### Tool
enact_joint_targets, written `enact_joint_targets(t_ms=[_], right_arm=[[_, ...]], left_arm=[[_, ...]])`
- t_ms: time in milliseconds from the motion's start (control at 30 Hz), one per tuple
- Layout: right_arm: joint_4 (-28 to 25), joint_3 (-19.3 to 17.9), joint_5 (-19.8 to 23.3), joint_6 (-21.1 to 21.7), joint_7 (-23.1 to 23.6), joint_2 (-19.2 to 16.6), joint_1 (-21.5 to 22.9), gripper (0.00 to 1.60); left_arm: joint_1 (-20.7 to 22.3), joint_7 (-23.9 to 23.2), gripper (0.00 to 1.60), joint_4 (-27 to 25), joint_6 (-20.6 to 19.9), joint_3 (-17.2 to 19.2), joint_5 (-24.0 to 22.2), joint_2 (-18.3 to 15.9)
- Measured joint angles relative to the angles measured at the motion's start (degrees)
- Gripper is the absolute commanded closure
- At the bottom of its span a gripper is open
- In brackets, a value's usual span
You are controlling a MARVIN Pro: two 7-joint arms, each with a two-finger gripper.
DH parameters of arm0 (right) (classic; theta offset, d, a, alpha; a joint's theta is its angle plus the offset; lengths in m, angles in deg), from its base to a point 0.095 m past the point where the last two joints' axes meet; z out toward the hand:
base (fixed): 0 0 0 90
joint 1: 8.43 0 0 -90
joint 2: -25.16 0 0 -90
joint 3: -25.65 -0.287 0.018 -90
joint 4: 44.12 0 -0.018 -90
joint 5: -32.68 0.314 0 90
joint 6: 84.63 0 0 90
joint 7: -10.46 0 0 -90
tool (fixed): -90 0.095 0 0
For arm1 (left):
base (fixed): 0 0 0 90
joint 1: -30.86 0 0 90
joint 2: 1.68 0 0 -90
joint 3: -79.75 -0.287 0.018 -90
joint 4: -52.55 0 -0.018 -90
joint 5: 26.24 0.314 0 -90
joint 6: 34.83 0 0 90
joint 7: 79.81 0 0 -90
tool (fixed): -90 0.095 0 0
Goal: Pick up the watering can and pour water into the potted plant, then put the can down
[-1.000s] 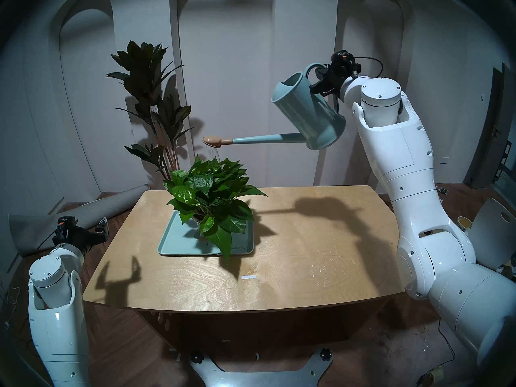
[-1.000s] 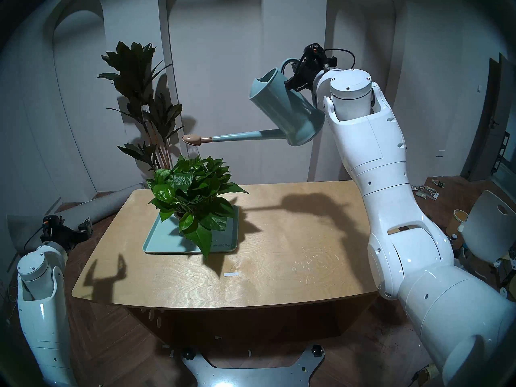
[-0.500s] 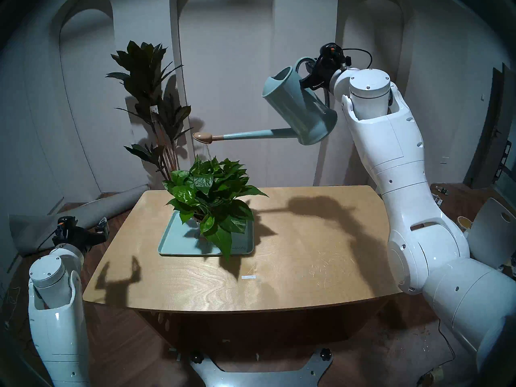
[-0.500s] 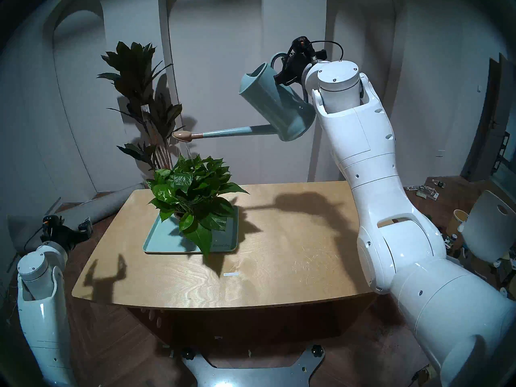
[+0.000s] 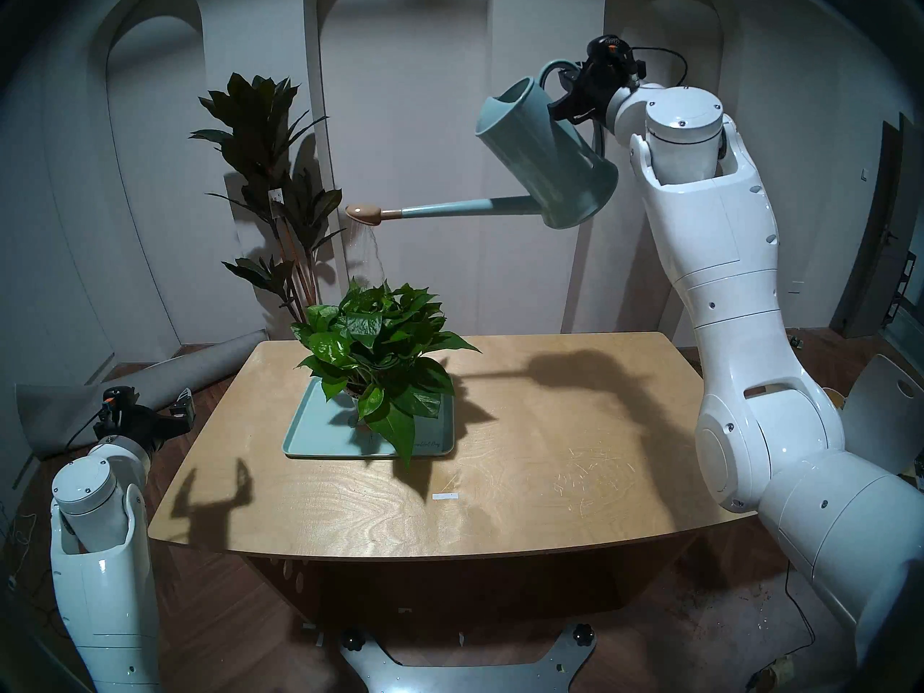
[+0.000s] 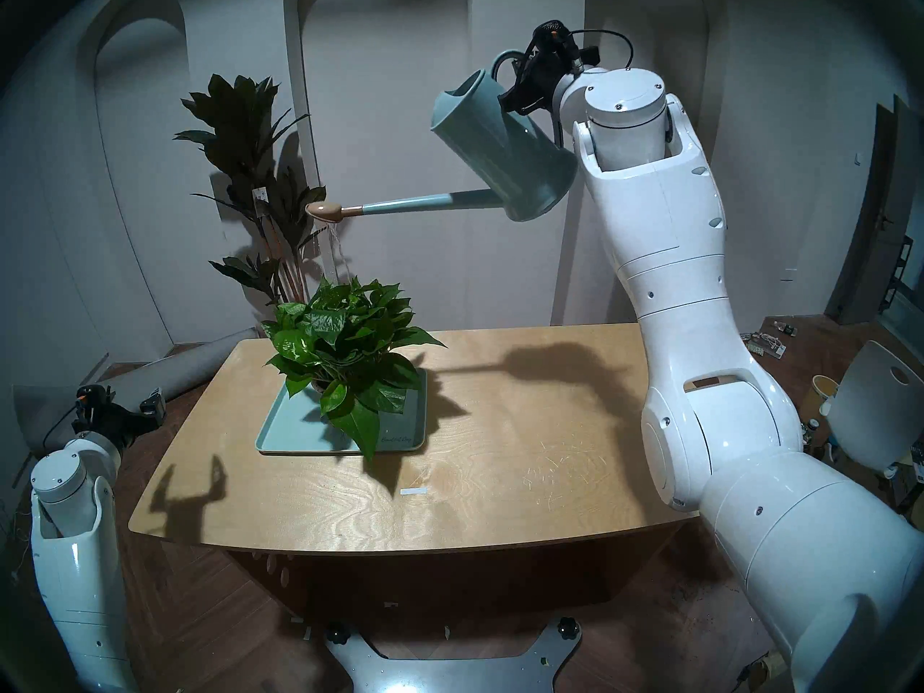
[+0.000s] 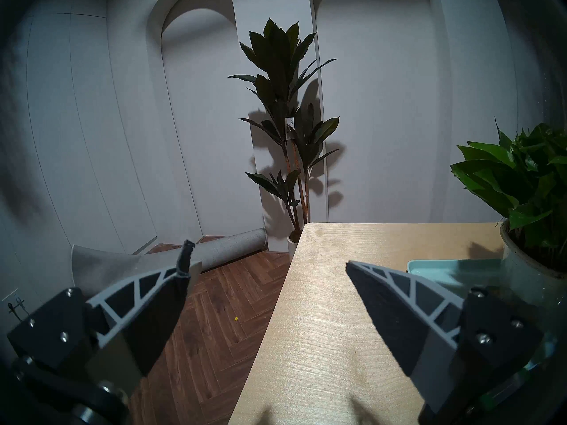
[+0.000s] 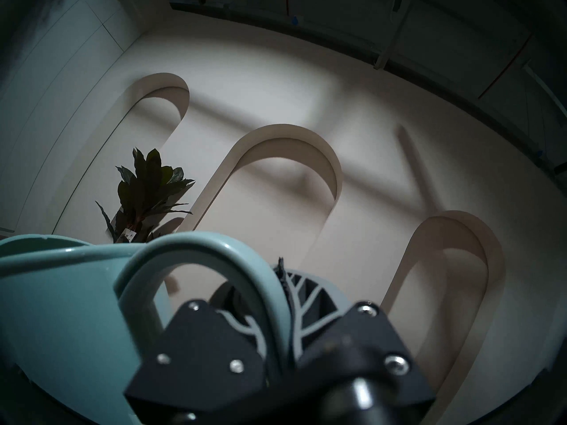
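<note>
The pale blue-green watering can (image 5: 550, 152) hangs tilted high over the table's back right, spout pointing left. Its tan rose head (image 5: 364, 212) is above the potted plant (image 5: 380, 342), and a thin stream of water (image 5: 372, 252) falls from it onto the bright green leaves. My right gripper (image 5: 567, 82) is shut on the can's loop handle; the right wrist view shows the fingers (image 8: 294, 292) clamped on the handle (image 8: 214, 255). My left gripper (image 5: 185, 402) is open and empty, off the table's left edge; it also shows in the left wrist view (image 7: 270, 255).
The plant stands on a pale green tray (image 5: 310, 432) on the wooden table (image 5: 550, 452). A tall dark-leaved plant (image 5: 265, 142) stands behind the table's back left. A rolled grey mat (image 5: 200, 367) lies on the floor at left. A white chair (image 5: 880, 402) is at right.
My right arm moved the can a little left, then lifted it; the rose head is now higher above the plant and the water stream is longer. The left arm has not moved.
</note>
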Motion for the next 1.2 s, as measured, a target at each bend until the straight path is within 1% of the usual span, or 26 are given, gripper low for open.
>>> enact_joint_targets(t_ms=[100, 133, 200, 267, 300, 400, 567, 600, 700, 833, 933, 1000, 1200], right_arm=[[-0.8, -1.3, 0.2, 0.0, 2.0, -1.4, 0.4, 1.6], [-1.5, -2.3, 0.7, 0.1, 3.1, -2.1, 0.4, 1.6], [-2.2, -3.2, 1.3, 0.1, 3.9, -2.6, 0.1, 1.6], [-3.4, -4.9, 2.4, 0.1, 4.9, -3.4, -0.6, 1.6], [-4.3, -6.7, 3.6, 0.1, 5.6, -4.0, -1.5, 1.6], [-4.8, -8.8, 5.3, 0.2, 6.4, -4.5, -2.9, 1.6], [-3.7, -13.5, 9.2, 0.1, 7.7, -4.6, -7.0, 1.6], [-3.0, -15.1, 10.7, 0.0, 8.0, -4.2, -8.9, 1.6], [-1.8, -17.1, 12.5, -0.3, 8.5, -3.4, -11.1, 1.6], [0.1, -20.1, 15.1, -1.5, 9.2, -1.6, -15.4, 1.6], [0.8, -22.0, 16.9, -3.0, 9.4, -0.1, -18.3, 1.6], [1.2, -23.7, 19.0, -4.5, 9.5, 1.5, -20.8, 1.6], [2.7, -26.8, 22.8, -8.2, 9.8, 5.1, -24.3, 1.6]], left_arm=[[0.0, 0.0, 0.0, -0.1, 0.0, 0.0, 0.0, 0.0], [0.0, 0.0, 0.0, -0.1, 0.0, 0.0, 0.0, 0.0], [0.0, 0.0, 0.0, -0.2, 0.0, 0.0, 0.0, 0.0], [0.0, 0.0, 0.0, -0.3, 0.0, 0.0, 0.0, 0.0], [0.0, 0.0, 0.0, -0.4, 0.0, 0.0, 0.0, 0.0], [0.0, 0.0, 0.0, -0.4, 0.0, 0.0, 0.0, 0.0], [0.0, 0.0, 0.0, -0.5, 0.0, 0.0, 0.0, 0.0], [0.0, 0.0, 0.0, -0.5, 0.0, 0.0, 0.0, 0.0], [0.0, 0.0, 0.0, -0.5, 0.0, 0.0, 0.0, 0.0], [0.0, 0.0, 0.0, -0.5, 0.0, 0.0, 0.0, 0.0], [0.0, 0.0, 0.0, -0.5, 0.0, 0.0, 0.0, 0.0], [0.0, 0.0, 0.0, -0.5, 0.0, 0.0, 0.0, 0.0], [-0.1, 0.0, 0.0, -0.6, 0.0, 0.0, 0.0, 0.0]])
